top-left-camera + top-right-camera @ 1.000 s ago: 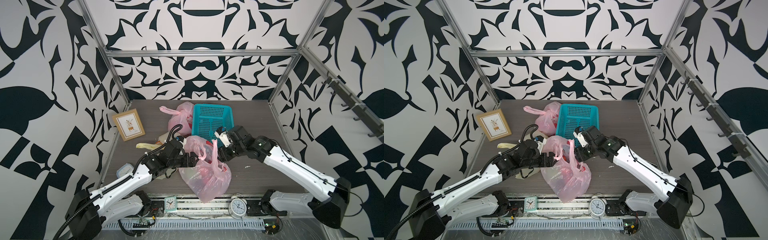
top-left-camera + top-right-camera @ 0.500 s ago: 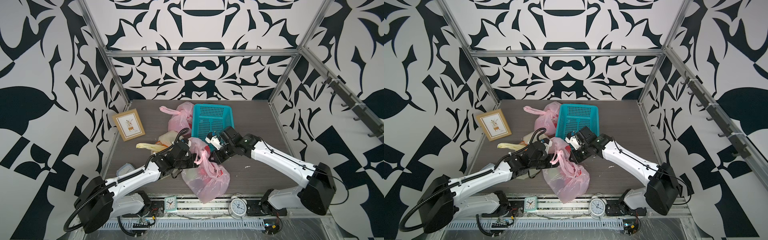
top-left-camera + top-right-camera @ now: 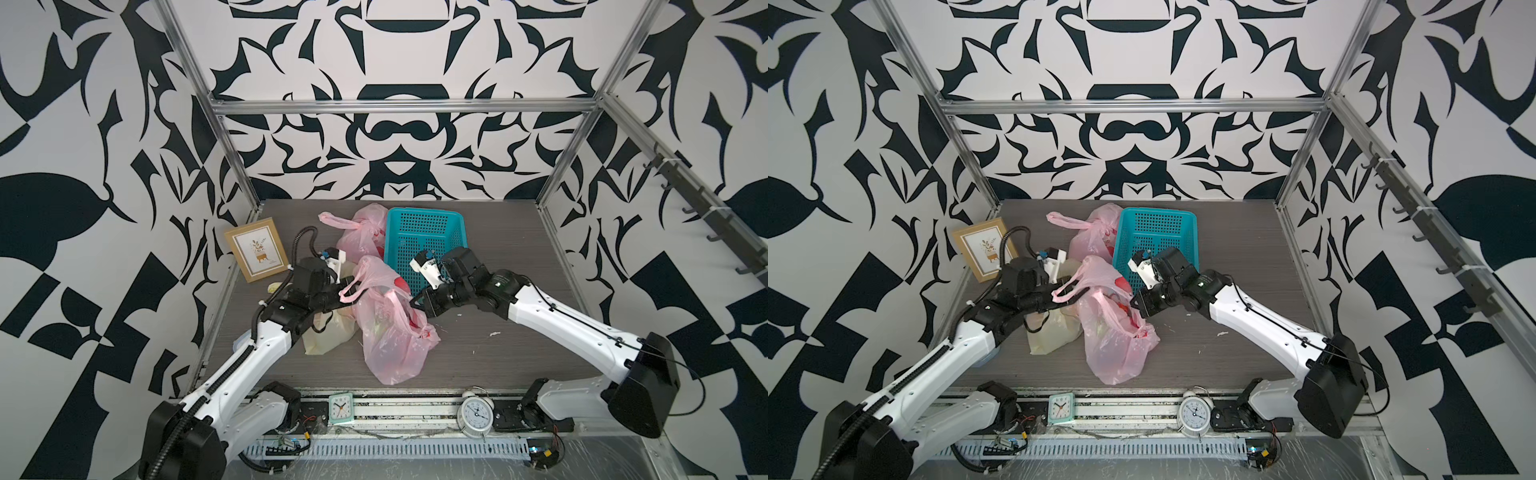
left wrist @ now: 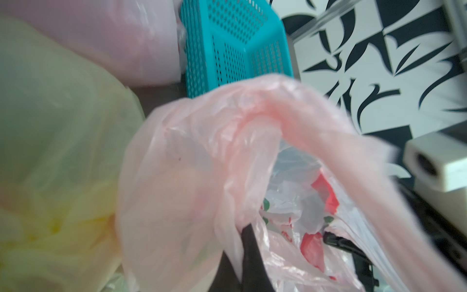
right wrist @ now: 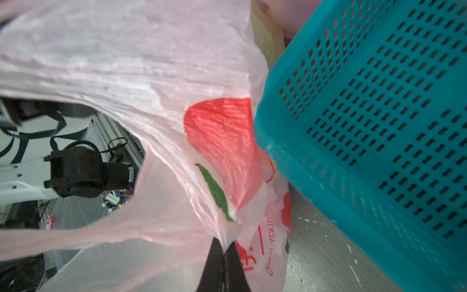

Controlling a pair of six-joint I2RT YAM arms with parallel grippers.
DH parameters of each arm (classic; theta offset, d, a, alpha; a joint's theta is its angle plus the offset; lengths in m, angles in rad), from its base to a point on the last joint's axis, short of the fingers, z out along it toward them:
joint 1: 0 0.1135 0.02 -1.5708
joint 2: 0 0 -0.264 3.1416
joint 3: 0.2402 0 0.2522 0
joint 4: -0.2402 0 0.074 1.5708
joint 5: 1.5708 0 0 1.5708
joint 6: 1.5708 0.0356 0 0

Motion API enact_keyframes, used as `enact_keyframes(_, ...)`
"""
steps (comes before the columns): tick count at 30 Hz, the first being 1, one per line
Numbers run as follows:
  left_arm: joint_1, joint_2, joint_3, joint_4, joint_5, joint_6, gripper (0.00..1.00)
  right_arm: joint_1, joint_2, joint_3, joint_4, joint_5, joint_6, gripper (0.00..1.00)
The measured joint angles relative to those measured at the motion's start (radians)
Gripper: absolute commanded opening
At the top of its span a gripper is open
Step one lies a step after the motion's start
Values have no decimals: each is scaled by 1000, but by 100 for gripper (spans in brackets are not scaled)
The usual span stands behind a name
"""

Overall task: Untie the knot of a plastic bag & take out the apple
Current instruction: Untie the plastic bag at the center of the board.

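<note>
A pink plastic bag (image 3: 390,332) (image 3: 1113,345) with red and green print lies at the table's middle in both top views. My left gripper (image 3: 347,291) (image 3: 1059,297) is shut on the film at the bag's left handle. In the left wrist view its black fingertips (image 4: 249,237) pinch pink film (image 4: 177,177). From the right, my right gripper (image 3: 415,301) (image 3: 1134,302) is shut on the bag's other side; its closed tips (image 5: 223,244) hold gathered film (image 5: 126,63). The knot and the apple are hidden.
A teal basket (image 3: 424,237) stands just behind the right gripper, touching the bag. A second pink bag (image 3: 361,232) lies behind, a yellowish bag (image 3: 328,332) under my left arm, and a picture frame (image 3: 257,249) at the left wall. Two clocks (image 3: 341,408) (image 3: 476,413) sit on the front rail.
Both grippers went from open to shut on the pink bag. Both arms moved to the left, and its top has been drawn out sideways between them.
</note>
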Motion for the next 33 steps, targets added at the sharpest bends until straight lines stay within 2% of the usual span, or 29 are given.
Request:
enact_keyframes(3, 95, 34, 34, -6, 76, 56, 0, 31, 42, 18, 54, 26, 19, 2)
enact_keyframes(5, 121, 78, 51, -13, 100, 90, 0, 67, 90, 43, 81, 48, 26, 2)
enact_keyframes(11, 144, 199, 124, -39, 113, 177, 0, 161, 236, 114, 164, 114, 34, 1)
enact_keyframes(16, 151, 206, 145, -46, 121, 214, 0, 155, 229, 115, 179, 214, 32, 1)
enact_keyframes(19, 153, 171, 115, -66, 120, 224, 0, 125, 176, 105, 170, 260, 29, 1)
enact_keyframes(25, 153, -9, 18, -188, 100, 243, 0, 60, 72, 89, 109, 385, -11, 0)
enact_keyframes(33, 153, -148, 12, -354, 79, 284, 0, -47, 31, 41, 63, 472, -51, 0)
